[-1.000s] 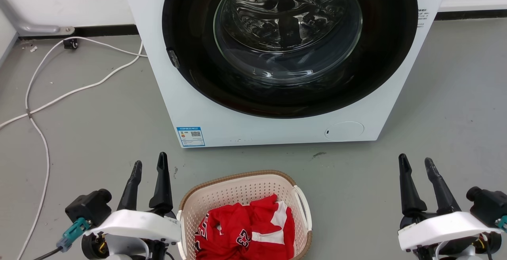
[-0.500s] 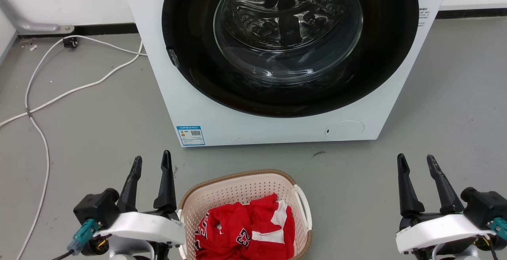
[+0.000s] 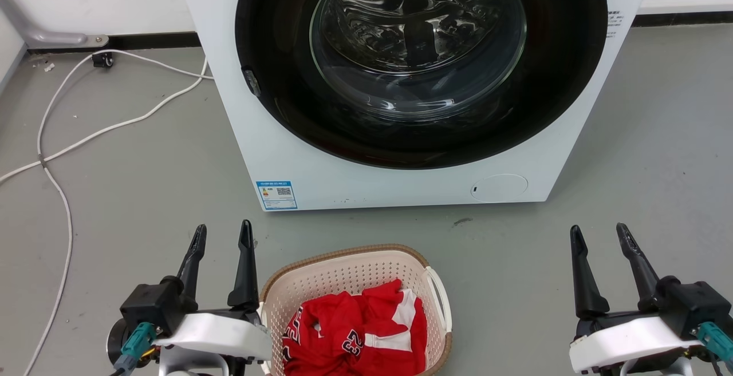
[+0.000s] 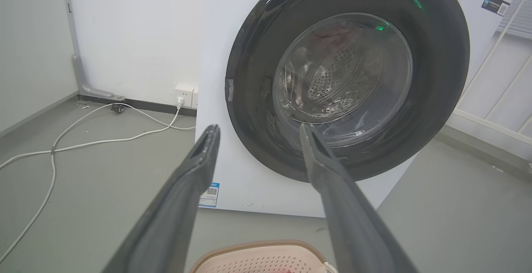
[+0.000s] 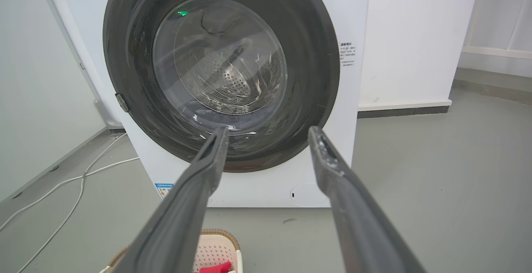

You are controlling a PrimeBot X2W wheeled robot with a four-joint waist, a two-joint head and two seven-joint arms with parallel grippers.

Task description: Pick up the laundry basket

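The laundry basket (image 3: pixel 338 276) sits on the floor (image 3: pixel 143 181) in front of the washer (image 3: pixel 298 153). The left claw (image 3: pixel 223 228) is just beside it, and the right claw (image 3: pixel 598 229) is well apart on the other side. Both are open and hold nothing, maybe ready to take it by both sides.
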